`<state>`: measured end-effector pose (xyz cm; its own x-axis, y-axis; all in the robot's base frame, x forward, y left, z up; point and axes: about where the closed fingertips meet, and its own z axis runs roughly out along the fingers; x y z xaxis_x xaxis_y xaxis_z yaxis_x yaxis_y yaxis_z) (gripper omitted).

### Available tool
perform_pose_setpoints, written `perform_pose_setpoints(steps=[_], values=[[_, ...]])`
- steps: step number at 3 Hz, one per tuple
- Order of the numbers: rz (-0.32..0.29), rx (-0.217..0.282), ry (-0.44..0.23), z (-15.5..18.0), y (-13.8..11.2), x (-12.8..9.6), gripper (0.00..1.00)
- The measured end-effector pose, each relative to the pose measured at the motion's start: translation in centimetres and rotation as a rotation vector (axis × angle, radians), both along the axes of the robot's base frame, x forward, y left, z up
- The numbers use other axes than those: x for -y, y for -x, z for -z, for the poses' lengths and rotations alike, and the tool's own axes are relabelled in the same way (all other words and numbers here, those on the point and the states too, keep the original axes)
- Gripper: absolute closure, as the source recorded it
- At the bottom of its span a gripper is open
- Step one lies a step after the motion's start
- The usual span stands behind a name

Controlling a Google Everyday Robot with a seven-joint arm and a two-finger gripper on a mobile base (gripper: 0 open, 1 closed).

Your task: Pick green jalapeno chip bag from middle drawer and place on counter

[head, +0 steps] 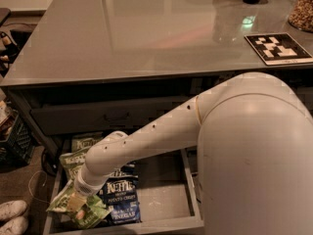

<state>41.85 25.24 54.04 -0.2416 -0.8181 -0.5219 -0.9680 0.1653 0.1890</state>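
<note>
Reaching down into the middle drawer (161, 199), the gripper (75, 200) sits open on the green chip bag (89, 213), which tilts over the drawer's front left corner. The bag looks light, crinkly, slippery and easily crushed, so an edge seam seems the safest hold.

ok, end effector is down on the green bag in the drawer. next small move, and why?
Probably closing on the bag, then a short straight lift. The end effector sits on the green jalapeno chip bag at the middle drawer's front left corner, beside a blue Kettle bag. Lifting first should clear the drawer's low walls before any swing toward the counter above.
</note>
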Motion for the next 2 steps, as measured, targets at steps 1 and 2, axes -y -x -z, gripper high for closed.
perform_pose_setpoints(steps=[1,2], values=[[0.000,0.000,0.000,0.00,0.00,0.00,0.14],[0.013,0.008,0.002,0.86,-0.28,0.26,0.00]])
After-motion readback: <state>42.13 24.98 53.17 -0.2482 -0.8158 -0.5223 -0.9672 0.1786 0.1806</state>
